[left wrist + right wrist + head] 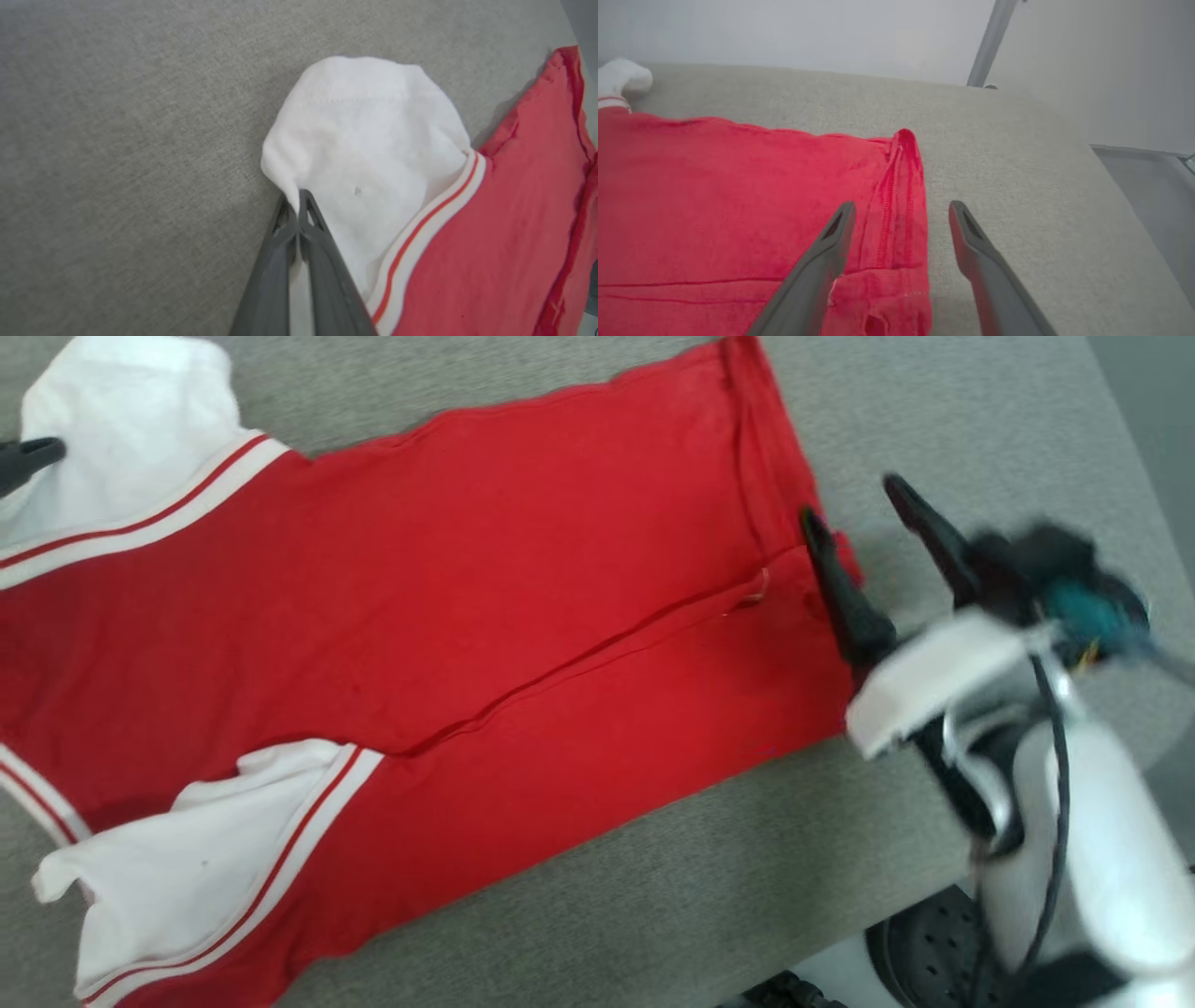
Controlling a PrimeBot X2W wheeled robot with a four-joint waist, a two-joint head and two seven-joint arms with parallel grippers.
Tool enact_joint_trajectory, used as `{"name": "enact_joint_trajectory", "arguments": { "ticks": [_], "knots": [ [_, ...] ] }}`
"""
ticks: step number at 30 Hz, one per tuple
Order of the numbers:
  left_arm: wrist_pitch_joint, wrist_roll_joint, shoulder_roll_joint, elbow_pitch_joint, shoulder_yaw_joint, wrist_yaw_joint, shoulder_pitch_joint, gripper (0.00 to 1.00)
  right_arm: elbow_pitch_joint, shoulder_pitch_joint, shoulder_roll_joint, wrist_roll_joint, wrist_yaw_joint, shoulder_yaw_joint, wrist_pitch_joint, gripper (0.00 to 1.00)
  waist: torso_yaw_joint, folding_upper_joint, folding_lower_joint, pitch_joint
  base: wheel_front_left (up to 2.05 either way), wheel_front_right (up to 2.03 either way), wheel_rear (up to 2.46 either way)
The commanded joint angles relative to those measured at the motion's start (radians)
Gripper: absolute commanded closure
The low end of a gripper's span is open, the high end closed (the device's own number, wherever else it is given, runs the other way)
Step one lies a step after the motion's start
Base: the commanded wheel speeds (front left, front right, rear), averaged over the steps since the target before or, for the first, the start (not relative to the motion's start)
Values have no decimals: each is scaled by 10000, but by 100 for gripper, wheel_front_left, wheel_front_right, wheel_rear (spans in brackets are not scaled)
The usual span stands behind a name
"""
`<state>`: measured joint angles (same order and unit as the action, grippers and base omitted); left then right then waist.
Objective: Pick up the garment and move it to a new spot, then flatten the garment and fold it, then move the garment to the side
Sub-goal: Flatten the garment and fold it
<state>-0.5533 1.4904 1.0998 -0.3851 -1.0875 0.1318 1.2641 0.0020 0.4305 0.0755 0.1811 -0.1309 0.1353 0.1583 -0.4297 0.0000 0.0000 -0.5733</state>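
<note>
Pinching a white sleeve end of the garment [523, 616], spread on the grey table [934, 411], the left gripper [295, 198] seems mid-flattening, while the right gripper [902, 207], fingers spread astride the hem, probably must close before both pull.

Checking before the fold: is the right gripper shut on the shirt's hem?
No, the right gripper is open, one finger over the shirt, the other over the grey surface.

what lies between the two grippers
In the head view: the garment, its red body running from the left gripper on a white sleeve to the open right gripper at the hem.
</note>
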Motion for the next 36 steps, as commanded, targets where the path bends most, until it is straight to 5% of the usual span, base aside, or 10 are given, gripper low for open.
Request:
{"name": "enact_joint_trajectory", "arguments": {
  "ticks": [1,12,23,24,26,36],
  "knots": [
    [38,-69,-73,40,-54,-24,108,100,155,288,195,-10,4,127,322,0,137,0,0,-87,0,0,0],
    [509,-147,-589,627,-232,-24,505,100,3078,4361,850,1165,4,-249,4630,0,1155,0,0,-638,0,0,0],
    [904,-123,-785,895,-454,-29,828,100,4656,5479,913,952,4,-174,5073,0,1645,0,0,-1057,0,0,0],
    [948,-107,-805,903,-464,-29,863,100,4769,5513,889,940,4,-106,5137,28,1663,0,0,-1075,0,0,0],
    [1067,-69,-889,904,-493,-30,891,100,5017,5570,859,944,4,-202,5254,100,1715,0,0,-1068,0,0,0],
    [2366,239,-1400,1591,-472,-24,692,100,4356,5308,1586,1160,5,-360,4716,100,2351,0,0,8,0,0,0]
  ]
}}
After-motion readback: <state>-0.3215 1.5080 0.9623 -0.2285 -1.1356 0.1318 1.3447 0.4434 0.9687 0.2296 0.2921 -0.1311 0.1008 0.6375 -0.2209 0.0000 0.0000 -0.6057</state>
